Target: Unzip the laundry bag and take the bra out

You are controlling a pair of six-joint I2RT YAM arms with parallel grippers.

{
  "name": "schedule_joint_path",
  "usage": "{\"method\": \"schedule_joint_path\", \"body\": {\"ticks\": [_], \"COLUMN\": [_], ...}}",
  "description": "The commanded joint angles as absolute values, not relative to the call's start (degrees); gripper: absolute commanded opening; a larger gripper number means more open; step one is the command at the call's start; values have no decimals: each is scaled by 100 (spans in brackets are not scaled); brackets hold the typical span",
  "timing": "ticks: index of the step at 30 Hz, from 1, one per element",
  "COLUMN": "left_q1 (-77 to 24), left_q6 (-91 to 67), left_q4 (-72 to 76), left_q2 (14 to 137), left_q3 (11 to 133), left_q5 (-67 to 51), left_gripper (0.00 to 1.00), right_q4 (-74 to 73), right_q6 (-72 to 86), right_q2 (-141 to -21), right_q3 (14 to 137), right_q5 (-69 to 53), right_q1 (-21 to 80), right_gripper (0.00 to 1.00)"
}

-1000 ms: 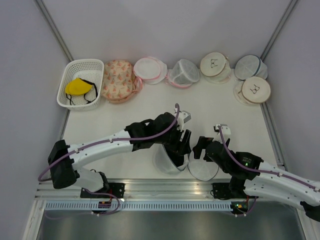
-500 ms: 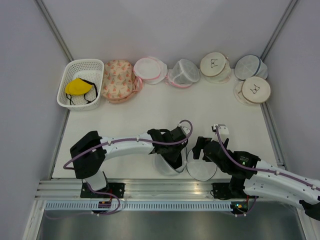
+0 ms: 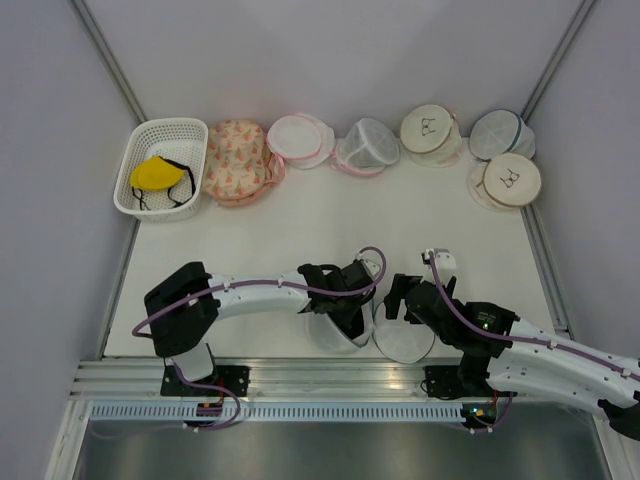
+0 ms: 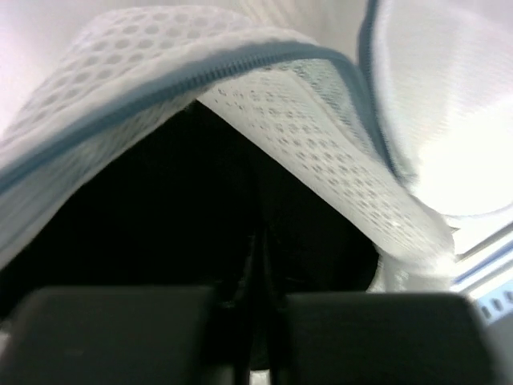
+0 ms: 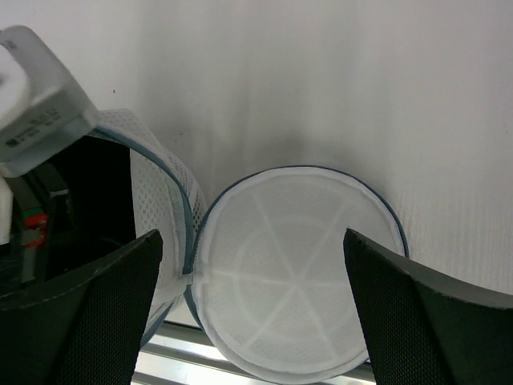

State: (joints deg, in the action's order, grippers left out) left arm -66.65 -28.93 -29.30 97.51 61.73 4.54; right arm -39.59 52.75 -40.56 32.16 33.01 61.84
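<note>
The left gripper sits inside the open laundry bag with its fingers pressed fully together. The bag's interior is dark, so it cannot be told whether they pinch anything. The right gripper is spread wide over the bag's flopped-out round lid, gripping nothing. The bag lies at the table's near edge, with open tabletop behind it.

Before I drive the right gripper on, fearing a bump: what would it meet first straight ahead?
Probably the flipped-open lid of the laundry bag, flat ahead of the right gripper; depth unclear.
</note>
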Motion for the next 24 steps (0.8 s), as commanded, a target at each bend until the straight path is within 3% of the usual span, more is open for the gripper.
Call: {"method": "schedule_joint_path", "body": {"ticks": [1, 2, 3, 6, 8, 14, 19, 22, 24], "left_q1": [-6706, -6706, -6706, -6706, -6706, -6715, -6776, -6776, -6776], "left_q6": [-3024, -2989, -2988, -3006, -3006, -2927, -3032, -3085, -3137], "left_q4": [-2733, -2742, -2742, -2733, -2699, -2725, -2663, -2488, -2364], "left_q2": [9203, 9185, 9167, 9123, 9114, 9562, 10326, 10546, 10599], "left_q3": [6302, 6319, 6319, 6258, 6232, 6021, 5783, 5669, 5616], "left_q5": [572, 441, 370, 27, -498, -502, -80, -26, 113], "left_gripper": [14, 46, 56, 73, 78, 81, 74, 65, 43], "right_q4": [-3894, -3902, -3885, -3885, -3867, -3797, -3849, -3902, -3946], "right_q6": [5300, 5291, 5300, 5300, 5291, 5273, 5265, 5273, 5291], "right_q2": [-4025, -4008, -4017, -4034, -4043, -4113, -4096, -4026, -3990], "right_q3": [3191, 3190, 3182, 3173, 3164, 3155, 3173, 3164, 3164], "right_q5": [3287, 3278, 3270, 3252, 3252, 3234, 3234, 3261, 3278], "right_q1": [6179, 6179, 6170, 6179, 6170, 6179, 6170, 6179, 6179], "right_gripper": [98, 98, 98, 98, 98, 98, 98, 98, 98]}}
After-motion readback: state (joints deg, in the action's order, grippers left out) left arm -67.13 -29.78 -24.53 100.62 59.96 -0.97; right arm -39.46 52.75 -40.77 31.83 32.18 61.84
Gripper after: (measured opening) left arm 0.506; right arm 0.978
